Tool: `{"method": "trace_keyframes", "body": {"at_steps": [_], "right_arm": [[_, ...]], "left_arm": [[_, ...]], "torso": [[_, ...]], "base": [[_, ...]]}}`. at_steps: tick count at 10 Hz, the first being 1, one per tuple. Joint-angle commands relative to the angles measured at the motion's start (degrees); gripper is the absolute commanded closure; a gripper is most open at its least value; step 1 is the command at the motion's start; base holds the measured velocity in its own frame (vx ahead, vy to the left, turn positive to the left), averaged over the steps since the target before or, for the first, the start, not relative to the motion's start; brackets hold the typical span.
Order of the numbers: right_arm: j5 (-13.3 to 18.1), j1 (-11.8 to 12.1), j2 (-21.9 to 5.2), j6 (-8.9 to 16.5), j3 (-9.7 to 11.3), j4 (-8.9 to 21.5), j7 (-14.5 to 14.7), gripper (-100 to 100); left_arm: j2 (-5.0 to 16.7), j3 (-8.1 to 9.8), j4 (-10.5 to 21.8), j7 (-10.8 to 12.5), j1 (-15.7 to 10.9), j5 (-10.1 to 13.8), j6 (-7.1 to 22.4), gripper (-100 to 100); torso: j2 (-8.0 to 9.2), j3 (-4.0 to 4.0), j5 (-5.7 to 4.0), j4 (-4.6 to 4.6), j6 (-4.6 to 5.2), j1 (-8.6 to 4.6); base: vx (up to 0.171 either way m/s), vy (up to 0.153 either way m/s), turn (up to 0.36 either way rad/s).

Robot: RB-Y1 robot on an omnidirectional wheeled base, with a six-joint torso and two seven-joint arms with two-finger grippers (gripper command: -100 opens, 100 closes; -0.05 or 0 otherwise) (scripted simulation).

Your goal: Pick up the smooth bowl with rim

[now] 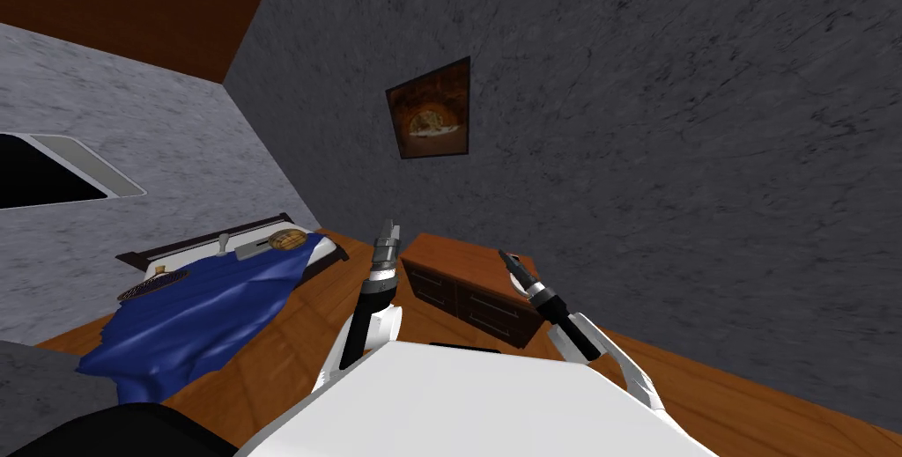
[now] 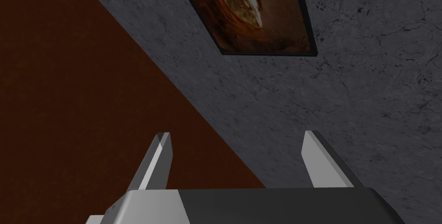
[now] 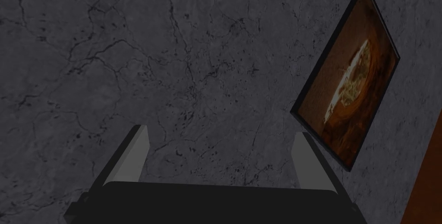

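Note:
I cannot pick out a smooth bowl with a rim for certain. A round brown thing (image 1: 284,239) lies at the head of the bed, and a dark, flat, ribbed dish (image 1: 154,284) rests on the blue blanket (image 1: 203,311). My left gripper (image 1: 388,230) (image 2: 237,136) points upward beside the wooden dresser (image 1: 467,289), open with nothing between its fingers. Over the dresser's right end, my right gripper (image 1: 506,257) (image 3: 220,130) is also raised, open and holding nothing. A small pale spot (image 1: 514,283) sits on the dresser top just below it, too small to identify.
The bed (image 1: 308,254) stands against the grey left wall. The dresser stands against the dark grey wall ahead, under a framed picture (image 1: 430,110). Wooden floor (image 1: 299,337) runs between bed and dresser. A black opening (image 1: 35,174) is in the left wall.

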Motion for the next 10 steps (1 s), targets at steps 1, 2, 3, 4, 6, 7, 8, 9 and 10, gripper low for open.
{"method": "trace_keyframes", "body": {"at_steps": [1, 2, 3, 4, 6, 7, 8, 9, 10], "right_arm": [[2.06, -1.02, -2.81, 0.03, 1.75, 2.86, 1.3, -100], [3.49, -1.92, -4.18, -0.26, 2.94, 5.08, 2.24, -100], [3.49, -1.92, -4.43, -0.26, 2.94, 6.49, 2.24, -100], [4.95, -2.77, -6.03, -0.57, 4.11, 8.8, 3.17, -100], [6.4, -3.55, -7.59, -0.9, 5.25, 11.34, 4.11, -100], [6.4, -3.55, -7.59, -0.9, 5.25, 12.44, 4.11, -100], [7.86, -4.25, -9.13, -1.24, 6.36, 14.46, 5.04, -100], [7.86, -4.25, -9.13, -1.24, 6.36, 15.52, 5.04, -100], [9.32, -4.89, -10.64, -1.59, 7.43, 17.15, 5.97, -100]], "left_arm": [[0.0, 0.0, 0.0, 0.0, 0.0, 0.0, 0.0, 0], [0.0, 0.0, 0.0, 0.0, 0.0, 0.0, 0.0, 0], [0.0, 0.0, 0.0, 0.0, 0.0, 0.0, 0.0, 0], [0.0, 0.0, 0.0, 0.0, 0.0, 0.0, 0.0, 0], [0.0, 0.0, 0.0, 0.0, 0.0, 0.0, 0.0, 0], [0.0, 0.0, 0.0, 0.0, 0.0, 0.0, 0.0, 0], [0.0, 0.0, 0.0, 0.0, 0.0, 0.0, 0.0, 0], [0.0, 0.0, 0.0, 0.0, 0.0, 0.0, 0.0, 0], [0.0, 0.0, 0.0, 0.0, 0.0, 0.0, 0.0, 0]], "torso": [[0.0, 0.0, 0.0, 0.0, 0.0, 0.0], [-0.01, -0.01, 0.01, 0.0, -0.01, 0.04], [-0.03, -0.01, 0.02, -0.01, 0.01, 0.06], [0.0, 0.0, 0.01, 0.0, 0.03, 0.01], [0.03, 0.02, 0.01, 0.01, 0.03, 0.0], [0.02, 0.02, 0.01, 0.01, 0.01, 0.0], [0.03, 0.02, 0.01, 0.01, 0.03, 0.0], [0.05, 0.03, 0.01, 0.01, 0.01, 0.02], [0.06, 0.03, 0.01, 0.01, 0.03, 0.01]], "base": [[0.018, 0.032, 0.165], [0.025, 0.036, 0.128], [0.02, 0.019, 0.02], [0.016, 0.02, 0.099], [0.013, 0.017, 0.075], [0.011, 0.016, 0.057], [0.008, 0.023, 0.122], [0.007, 0.019, 0.05], [0.005, 0.03, 0.121]]}}
